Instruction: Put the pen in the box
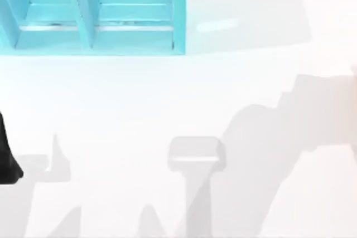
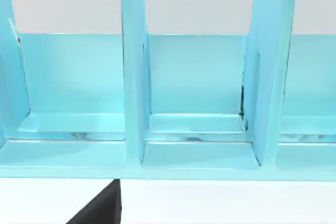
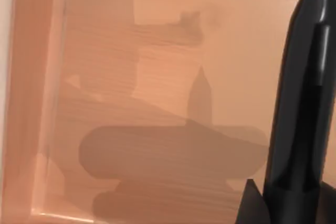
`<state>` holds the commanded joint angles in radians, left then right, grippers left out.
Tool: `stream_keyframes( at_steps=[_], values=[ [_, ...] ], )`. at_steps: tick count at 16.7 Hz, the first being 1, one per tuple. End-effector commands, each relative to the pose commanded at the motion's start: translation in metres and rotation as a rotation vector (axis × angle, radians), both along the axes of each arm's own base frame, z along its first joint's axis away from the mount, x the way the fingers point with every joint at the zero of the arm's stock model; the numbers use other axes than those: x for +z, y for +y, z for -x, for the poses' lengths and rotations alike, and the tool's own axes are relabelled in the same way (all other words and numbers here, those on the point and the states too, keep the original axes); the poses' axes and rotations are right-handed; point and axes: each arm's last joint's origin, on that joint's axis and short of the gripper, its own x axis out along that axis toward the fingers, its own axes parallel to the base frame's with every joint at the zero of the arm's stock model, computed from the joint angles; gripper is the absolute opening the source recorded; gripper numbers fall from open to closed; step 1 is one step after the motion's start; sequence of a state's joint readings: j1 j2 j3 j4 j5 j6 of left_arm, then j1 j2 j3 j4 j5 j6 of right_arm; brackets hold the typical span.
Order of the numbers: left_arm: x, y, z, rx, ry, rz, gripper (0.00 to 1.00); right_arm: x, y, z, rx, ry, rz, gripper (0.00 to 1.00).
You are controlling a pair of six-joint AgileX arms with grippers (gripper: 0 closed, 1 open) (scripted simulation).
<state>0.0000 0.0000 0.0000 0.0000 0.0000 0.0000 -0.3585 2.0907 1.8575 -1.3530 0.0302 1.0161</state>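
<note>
Right gripper (image 3: 273, 211) looks clamped on pen (image 3: 300, 98). Pen's long axis lies roughly level, w/ box floor right beneath. Left arm (image 1: 8, 160) idles at top view's left edge; its grip: can't tell.

White table (image 1: 139, 110), turquoise rack (image 1: 134, 12) on it

White table (image 1: 139, 110), turquoise shelf unit (image 1: 134, 9) at rear-left.
</note>
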Motion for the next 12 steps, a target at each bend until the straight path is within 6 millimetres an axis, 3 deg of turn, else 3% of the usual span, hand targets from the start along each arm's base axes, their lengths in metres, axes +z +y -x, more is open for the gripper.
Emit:
stream_keyframes(
  at_steps=[2,5,12],
  values=[
    [0.0,0.0,0.0,0.0,0.0,0.0,1.0,0.004,-0.042,0.029,-0.105,0.0,0.001,0.0],
    [0.0,0.0,0.0,0.0,0.0,0.0,1.0,0.008,-0.073,0.058,-0.193,-0.009,0.003,0.0],
    [0.0,0.0,0.0,0.0,0.0,0.0,1.0,0.006,-0.075,0.061,-0.203,-0.001,0.002,0.0]
  ],
)
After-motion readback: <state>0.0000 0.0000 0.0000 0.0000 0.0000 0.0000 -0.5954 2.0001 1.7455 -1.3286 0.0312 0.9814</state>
